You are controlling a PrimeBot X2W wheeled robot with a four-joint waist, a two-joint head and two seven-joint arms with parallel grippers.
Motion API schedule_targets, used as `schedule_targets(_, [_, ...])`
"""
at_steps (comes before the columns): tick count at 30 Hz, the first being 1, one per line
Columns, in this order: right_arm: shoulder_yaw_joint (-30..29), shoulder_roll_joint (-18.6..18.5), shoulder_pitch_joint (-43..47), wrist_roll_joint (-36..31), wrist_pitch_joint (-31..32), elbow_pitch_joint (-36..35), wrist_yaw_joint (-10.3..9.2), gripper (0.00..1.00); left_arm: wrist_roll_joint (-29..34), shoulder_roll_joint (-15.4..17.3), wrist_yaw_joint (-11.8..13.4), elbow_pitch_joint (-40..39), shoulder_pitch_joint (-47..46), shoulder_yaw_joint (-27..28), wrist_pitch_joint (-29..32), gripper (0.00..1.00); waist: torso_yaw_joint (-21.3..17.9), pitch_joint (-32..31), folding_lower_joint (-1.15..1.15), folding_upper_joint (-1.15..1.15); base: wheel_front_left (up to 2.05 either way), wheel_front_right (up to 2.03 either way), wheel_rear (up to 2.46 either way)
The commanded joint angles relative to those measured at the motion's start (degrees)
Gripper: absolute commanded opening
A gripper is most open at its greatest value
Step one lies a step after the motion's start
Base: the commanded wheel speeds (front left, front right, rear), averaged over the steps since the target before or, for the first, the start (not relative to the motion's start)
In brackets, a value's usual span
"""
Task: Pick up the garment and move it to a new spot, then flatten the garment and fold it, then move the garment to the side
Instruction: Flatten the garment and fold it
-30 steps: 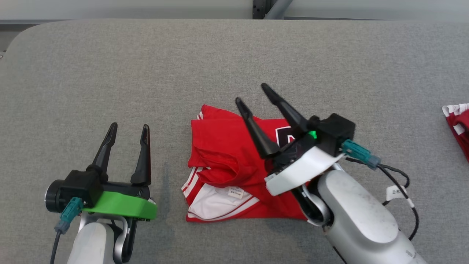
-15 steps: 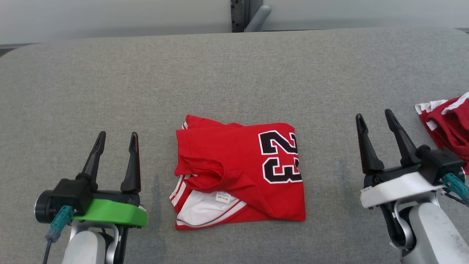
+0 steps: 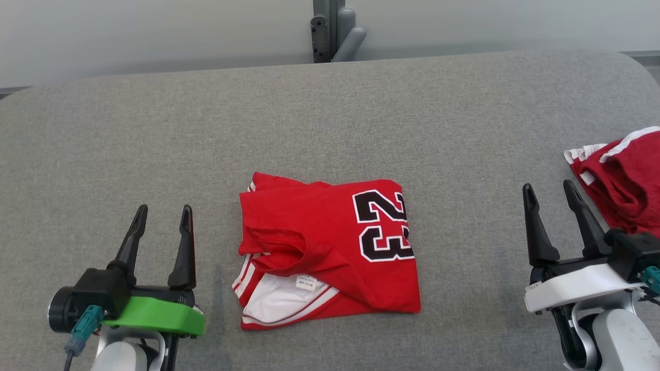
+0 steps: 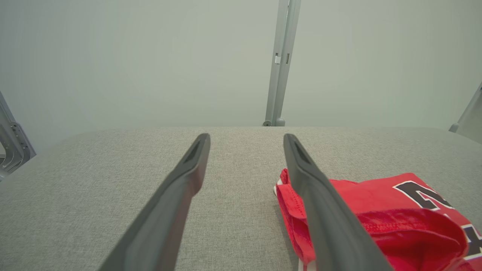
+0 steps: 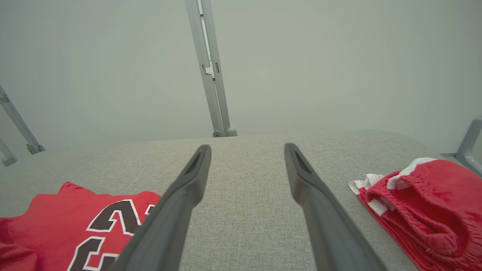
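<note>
The garment (image 3: pixel 330 247) is a red jersey with a black "23", folded into a rough rectangle in the middle of the grey table (image 3: pixel 330 118); its white lining and label show at the near left corner. The left wrist view catches it at the lower right, garment (image 4: pixel 376 210); the right wrist view has it at the lower left, garment (image 5: pixel 75 226). My left gripper (image 3: pixel 162 214) stands open to the left of it, apart from the cloth. My right gripper (image 3: pixel 549 188) stands open well to the right of it. Both hold nothing. Left gripper (image 4: pixel 246 137) and right gripper (image 5: pixel 246 148) show bare table between their fingers.
A second red cloth with white trim (image 3: pixel 624 175) lies crumpled at the table's right edge, just beyond my right gripper, also second red cloth (image 5: pixel 421 203). A grey metal post (image 3: pixel 330 31) rises behind the table's far edge. A pale wall stands behind.
My right gripper has left the jersey and drawn back to the right, open and empty. The camera has shifted, so the whole scene sits differently. The left gripper keeps its pose.
</note>
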Motion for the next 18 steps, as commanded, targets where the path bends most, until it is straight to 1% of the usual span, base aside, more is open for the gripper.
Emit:
schedule_targets(1, [-0.2, 0.1, 0.8, 0.1, 0.2, -0.3, -0.03, 1.0, 0.5, 0.5, 0.2, -0.1, 0.4, 0.1, -0.2, 1.0, 0.0, 0.0, 0.0, 0.0, 0.0, 0.0, 0.0])
schedule_targets(9, [1.1, -0.5, -0.5, 0.6, 1.1, -0.1, -0.03, 1.0, 0.6, 0.7, 0.3, -0.4, -0.5, -0.5, -0.2, 1.0, 0.6, 0.8, 0.0, 0.0, 0.0, 0.0, 0.0])
schedule_targets(10, [1.6, -0.7, -0.9, 0.8, 1.4, 0.1, -0.03, 0.47, 0.5, 0.7, 0.3, -0.4, -0.8, -0.7, -0.2, 1.0, 0.9, 1.0, 0.0, 0.0, 0.0, 0.0, 0.0])
schedule_targets(11, [2.3, -0.8, -1.5, 1.2, 1.6, 0.5, -0.03, 0.13, 0.4, 0.8, 0.3, -0.3, -1.1, -0.7, -0.2, 1.0, 1.2, 1.3, 0.0, 0.0, 0.0, 0.0, 0.0])
schedule_targets(12, [3.5, -0.9, -2.1, 1.5, 1.9, 0.9, -0.03, 0.0, 0.4, 0.8, 0.3, -0.3, -1.4, -0.9, -0.2, 1.0, 1.5, 1.6, 0.0, 0.0, 0.0, 0.0, 0.0])
schedule_targets(15, [7.6, -1.1, -4.5, 2.6, 2.2, 2.7, -0.03, 0.0, 0.3, 0.6, 0.2, -0.4, -2.1, -1.3, -0.2, 1.0, 2.9, 2.5, 0.0, 0.0, 0.0, 0.0, 0.0])
schedule_targets(18, [13.3, -0.9, -7.5, 3.9, 2.1, 5.3, -0.03, 0.0, 0.3, 0.2, 0.1, -0.5, -2.8, -1.8, -0.2, 1.0, 4.6, 3.5, 0.0, 0.0, 0.0, 0.0, 0.0])
